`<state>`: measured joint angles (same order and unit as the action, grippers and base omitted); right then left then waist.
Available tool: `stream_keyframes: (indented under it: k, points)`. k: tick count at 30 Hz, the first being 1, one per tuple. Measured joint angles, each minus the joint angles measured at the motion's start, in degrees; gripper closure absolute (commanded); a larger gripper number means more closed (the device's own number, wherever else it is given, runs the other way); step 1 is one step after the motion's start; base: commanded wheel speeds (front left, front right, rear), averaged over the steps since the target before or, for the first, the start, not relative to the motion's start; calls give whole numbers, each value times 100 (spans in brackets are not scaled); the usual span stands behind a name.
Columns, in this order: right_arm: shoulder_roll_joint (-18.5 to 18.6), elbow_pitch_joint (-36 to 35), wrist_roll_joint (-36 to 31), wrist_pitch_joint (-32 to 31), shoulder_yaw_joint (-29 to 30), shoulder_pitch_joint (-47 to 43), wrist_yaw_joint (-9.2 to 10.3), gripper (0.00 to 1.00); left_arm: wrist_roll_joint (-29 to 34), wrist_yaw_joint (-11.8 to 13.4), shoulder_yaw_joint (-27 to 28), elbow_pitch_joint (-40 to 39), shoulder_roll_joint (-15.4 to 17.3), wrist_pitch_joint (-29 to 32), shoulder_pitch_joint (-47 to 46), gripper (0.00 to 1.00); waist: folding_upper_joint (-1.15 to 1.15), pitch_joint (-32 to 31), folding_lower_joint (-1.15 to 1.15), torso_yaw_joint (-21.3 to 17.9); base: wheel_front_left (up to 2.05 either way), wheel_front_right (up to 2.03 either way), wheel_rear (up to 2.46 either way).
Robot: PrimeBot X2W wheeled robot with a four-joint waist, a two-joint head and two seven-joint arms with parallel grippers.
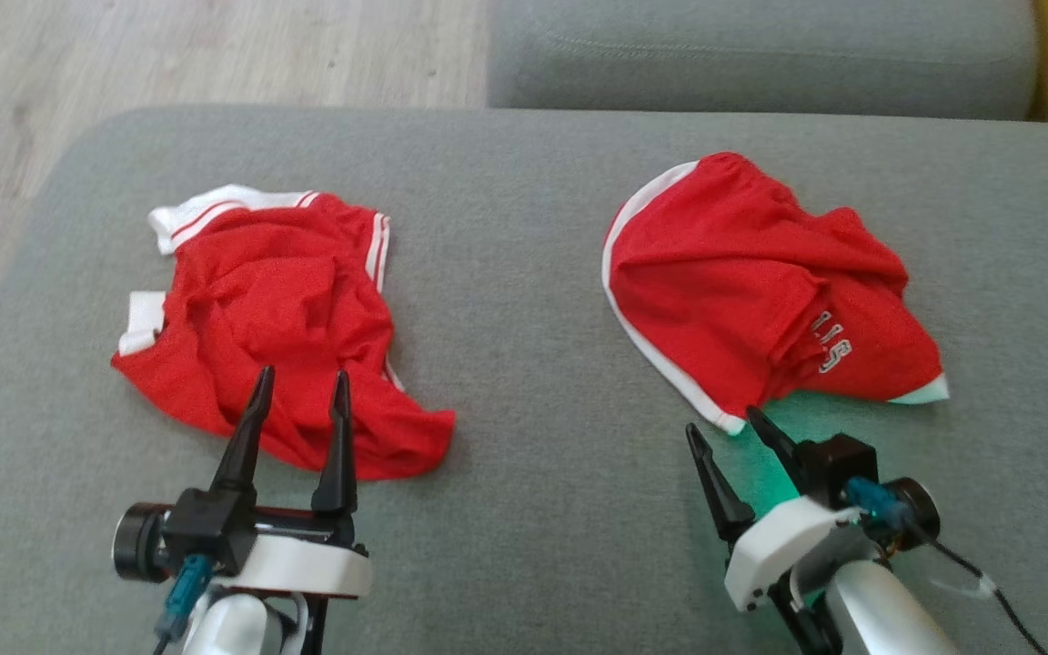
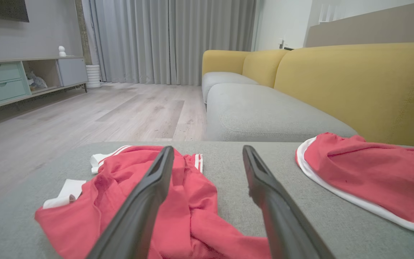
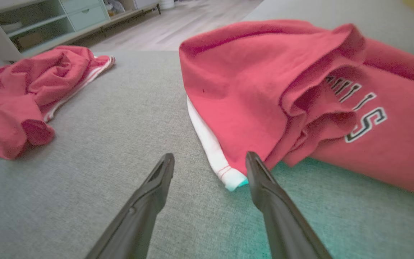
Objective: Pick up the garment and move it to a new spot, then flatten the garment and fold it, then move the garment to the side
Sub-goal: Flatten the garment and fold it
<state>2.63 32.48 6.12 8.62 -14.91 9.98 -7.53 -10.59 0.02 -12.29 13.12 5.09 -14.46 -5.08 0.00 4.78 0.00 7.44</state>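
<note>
Two crumpled red garments with white trim lie on a grey cushion (image 1: 524,273). The left garment (image 1: 278,318) (image 2: 189,201) (image 3: 16,93) sits bunched at the left. My left gripper (image 1: 301,377) (image 2: 207,151) hovers over its near edge, open, nothing between the fingers. The right garment (image 1: 760,282) (image 2: 365,176) (image 3: 286,90) bears white lettering and a white hem. My right gripper (image 1: 724,423) (image 3: 210,156) stands open just in front of that hem's near corner, holding nothing.
Beyond the cushion lie another grey seat (image 1: 760,55) and a yellow sofa back (image 2: 354,79). Wooden floor (image 1: 169,55) runs past the cushion's far left edge. A low cabinet (image 2: 20,79) and curtains (image 2: 171,39) stand far off.
</note>
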Motion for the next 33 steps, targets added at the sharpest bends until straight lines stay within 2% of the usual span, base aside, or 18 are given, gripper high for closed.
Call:
stream_keyframes:
  k: [8, 14, 15, 16, 17, 25, 29, 33]
  points:
    - [3, 683, -114, -269, 215, 517, 0, 0, 9, -60, 71, 23, -79, 0, -104, 0, 0, 236, 0, 229, 0, 0, 0]
    - [4, 985, 78, -361, 230, 776, 0, 0, 65, -104, 108, 21, -130, 0, -168, 0, 0, 320, 0, 283, 0, 0, 0]
    - [4, 1025, 130, -361, 221, 812, 0, 19, 66, -104, 119, 21, -134, 0, -168, 0, 0, 318, 0, 273, 0, 0, 0]
    - [4, 1065, 180, -360, 219, 837, 0, 81, 74, -104, 130, 21, -141, 0, -169, 0, 0, 314, 0, 259, 0, 0, 0]
    - [4, 1100, 218, -359, 224, 855, 0, 100, 110, -104, 137, 21, -146, 0, -169, 0, 0, 309, 0, 240, 0, 0, 0]
    - [-1, 1334, 245, -179, 512, 856, 0, 100, 169, -137, 191, 20, -175, 0, -168, 0, 0, 180, 0, 27, 0, 0, 0]
    - [1, 1346, 175, -82, 982, 669, 0, 100, 208, -155, 271, 2, -176, 1, -155, 0, 0, 64, 0, -171, 0, 0, 0]
    - [-1, 1171, -232, -86, 1646, 358, 0, 100, 209, -155, 348, -24, -176, 0, -122, 0, 0, -51, 0, -417, 0, 0, 0]
